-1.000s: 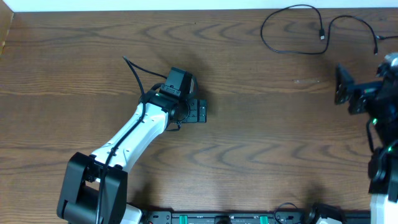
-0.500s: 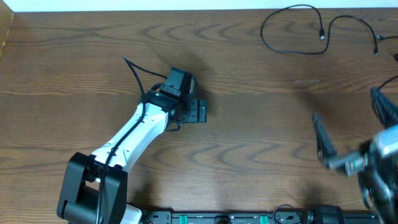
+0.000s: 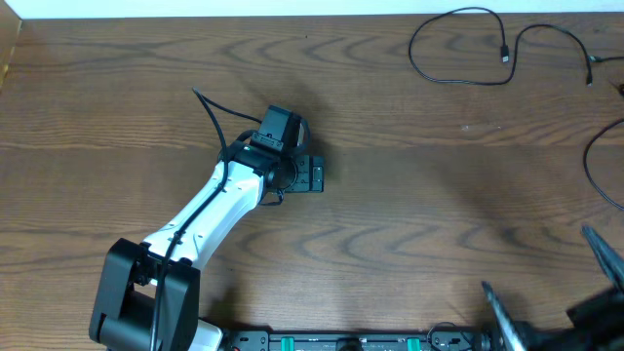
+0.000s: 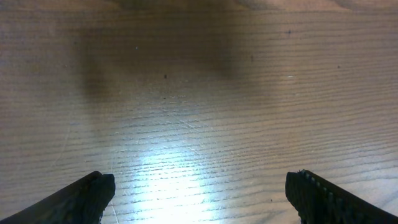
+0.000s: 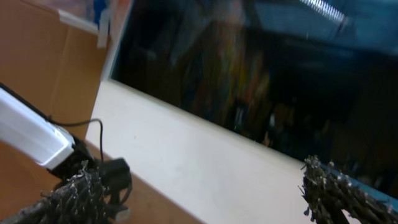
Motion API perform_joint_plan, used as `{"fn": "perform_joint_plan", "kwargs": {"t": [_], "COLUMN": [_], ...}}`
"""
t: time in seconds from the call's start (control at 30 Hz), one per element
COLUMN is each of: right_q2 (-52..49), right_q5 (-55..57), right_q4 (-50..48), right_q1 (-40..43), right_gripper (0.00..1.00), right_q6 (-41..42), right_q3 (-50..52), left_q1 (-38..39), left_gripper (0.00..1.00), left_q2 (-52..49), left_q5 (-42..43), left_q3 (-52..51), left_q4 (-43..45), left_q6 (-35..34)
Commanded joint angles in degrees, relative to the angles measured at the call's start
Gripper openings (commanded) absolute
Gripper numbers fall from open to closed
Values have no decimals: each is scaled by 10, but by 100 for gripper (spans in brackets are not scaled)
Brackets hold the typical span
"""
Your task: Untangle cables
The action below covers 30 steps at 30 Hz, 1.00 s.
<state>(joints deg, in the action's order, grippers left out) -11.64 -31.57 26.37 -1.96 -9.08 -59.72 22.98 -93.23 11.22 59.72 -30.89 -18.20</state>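
Thin black cables [image 3: 458,47] lie in a loose loop at the table's far right, one small plug end [image 3: 504,56] inside the curve. Another black cord [image 3: 592,168] arcs along the right edge. My left gripper [image 3: 314,175] rests low over the middle-left of the table, far from them; in its wrist view the left gripper [image 4: 199,200] is open over bare wood. My right gripper [image 3: 551,288] hangs open at the near right corner, and in its wrist view the right gripper [image 5: 205,198] is tilted up with nothing between its fingers.
The wooden table [image 3: 409,195] ends at a white strip [image 3: 292,8] along the far side. My left arm's white link [image 3: 210,210] slants from the near-left base [image 3: 146,302]. A black rail [image 3: 351,341] runs along the near edge.
My right arm has swung from the right edge down to the near right corner, uncovering the cord along the right edge. The left arm has not moved.
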Motion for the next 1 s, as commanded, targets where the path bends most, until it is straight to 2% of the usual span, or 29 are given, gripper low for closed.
{"fn": "perform_joint_plan", "kwargs": {"t": [0.0, 0.47, 0.67, 0.8, 0.97], "right_q2": [29, 64, 73, 73, 73], "right_q5": [-1, 17, 78, 77, 77], "right_q4": [16, 107, 105, 79, 71], "right_q1": [-5, -12, -11, -11, -11], "right_gripper": [99, 99, 99, 99, 99], "right_q6": [-24, -126, -139, -197, -214], "right_q3": [-16, -113, -138, -145, -152], "left_q1": [0, 0, 0, 0, 0], "left_gripper": [95, 95, 95, 95, 95], "left_q2": [8, 8, 8, 8, 8], "left_q5": [-6, -6, -6, -6, -6], "left_q3": [5, 5, 5, 5, 5], "left_q4": [-1, -1, -1, -1, -1], "left_q6": [-1, -1, -1, -1, -1]}}
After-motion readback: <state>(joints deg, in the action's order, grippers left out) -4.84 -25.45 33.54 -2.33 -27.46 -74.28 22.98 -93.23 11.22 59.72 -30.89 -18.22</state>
